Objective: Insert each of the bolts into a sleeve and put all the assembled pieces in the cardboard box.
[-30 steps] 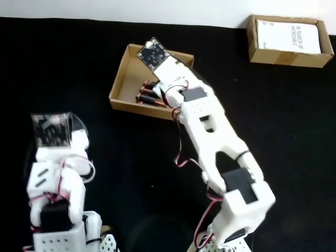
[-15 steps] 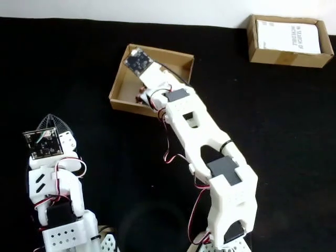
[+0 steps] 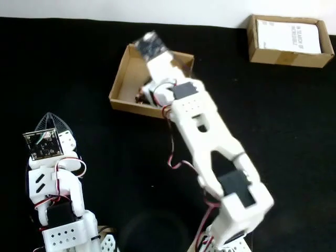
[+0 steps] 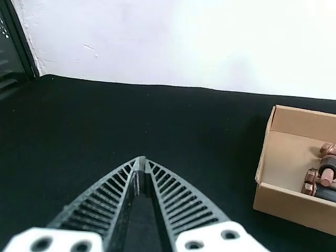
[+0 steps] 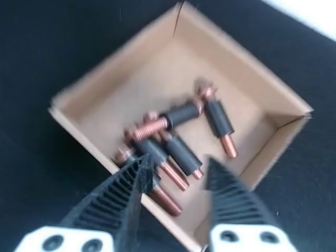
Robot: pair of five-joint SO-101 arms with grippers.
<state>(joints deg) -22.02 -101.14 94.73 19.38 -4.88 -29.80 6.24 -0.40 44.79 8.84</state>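
Blk table (image 3: 63, 63): box (image 5: 157, 79) under right gripper (image 5: 179, 159).

Right arm (image 3: 202, 113) stretched forward, jaws parted; left arm (image 3: 55, 184) folded back, jaws closed

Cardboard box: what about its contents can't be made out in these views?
- High view: the right arm covers most of the cardboard box. A few assembled pieces peek out beside it, so they can't be counted.
- Left wrist view: the picture's edge cuts off the box, leaving just some piece ends in sight.
- Right wrist view: the right gripper hides the nearest pieces' ends, so the count of the overlapping pile is uncertain.
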